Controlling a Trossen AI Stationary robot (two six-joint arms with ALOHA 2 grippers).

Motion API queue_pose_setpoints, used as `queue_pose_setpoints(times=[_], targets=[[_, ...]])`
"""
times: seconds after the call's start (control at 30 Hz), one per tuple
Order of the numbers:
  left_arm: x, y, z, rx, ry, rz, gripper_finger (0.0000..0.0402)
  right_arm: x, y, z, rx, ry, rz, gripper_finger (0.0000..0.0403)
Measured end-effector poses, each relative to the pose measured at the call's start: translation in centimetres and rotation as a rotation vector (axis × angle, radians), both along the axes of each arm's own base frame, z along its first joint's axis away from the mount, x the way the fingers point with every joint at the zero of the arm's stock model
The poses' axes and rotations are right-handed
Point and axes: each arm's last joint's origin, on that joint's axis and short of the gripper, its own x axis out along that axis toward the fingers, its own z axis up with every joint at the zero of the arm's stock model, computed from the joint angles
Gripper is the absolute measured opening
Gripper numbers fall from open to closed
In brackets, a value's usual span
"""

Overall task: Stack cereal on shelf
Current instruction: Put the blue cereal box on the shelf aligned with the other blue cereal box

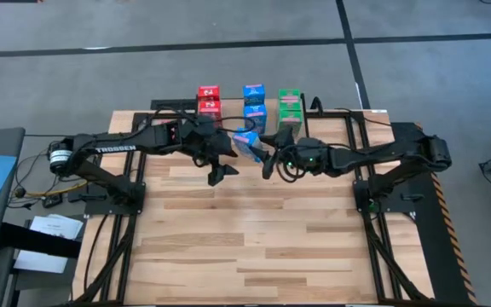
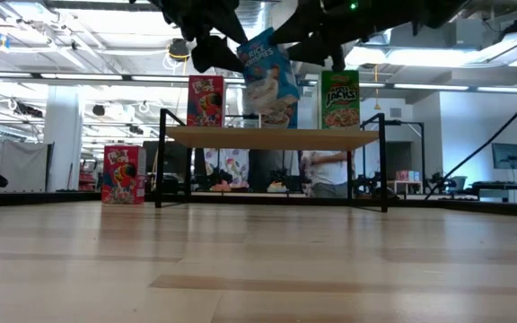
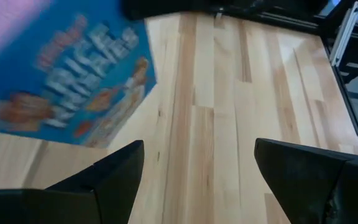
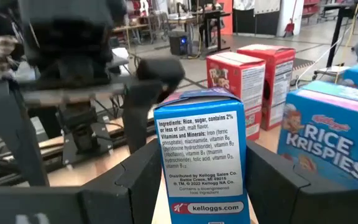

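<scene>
The right gripper (image 4: 197,180) pinches a small blue cardboard cereal box (image 4: 202,165) by its broad faces, tilted above the low light-wood shelf (image 2: 276,136), likely light and crushable; the left gripper (image 3: 197,177) gapes empty alongside.

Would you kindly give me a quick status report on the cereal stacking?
Right hand shut on blue box, lifted tilted near shelf. Left hand open, empty, beside it. Red, blue, green boxes already on shelf.
</scene>
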Motion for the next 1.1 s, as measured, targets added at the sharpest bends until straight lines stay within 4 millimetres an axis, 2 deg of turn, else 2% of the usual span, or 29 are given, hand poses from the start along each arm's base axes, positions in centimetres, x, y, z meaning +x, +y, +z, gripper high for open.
queue_pose_setpoints(times=[0.4, 0.53, 0.63, 0.77, 1.1], targets=[[0.3, 0.1, -1.2, -0.01, -0.064, 0.014, 0.0293, 0.6, -1.2, -0.1, -0.02, -0.074, -0.035, 0.0227], [0.4, 0.1, -1.3, -0.005, -0.069, 0.02, 0.0293, 1.3, -1.2, -1.0, -0.019, -0.062, -0.034, 0.0227], [0.4, 0.1, -1.3, -0.001, -0.072, 0.02, 0.0293, 1.8, -1.3, -1.1, -0.021, -0.075, -0.035, 0.0227], [0.4, 0.1, -1.4, -0.001, -0.066, 0.028, 0.0293, 2.7, -1.5, -1.9, -0.025, -0.038, -0.042, 0.0227], [0.4, 0.1, -1.4, -0.009, -0.065, 0.017, 0.0293, 3.8, -1.8, -2.4, -0.114, 0.024, -0.072, 0.0227]])
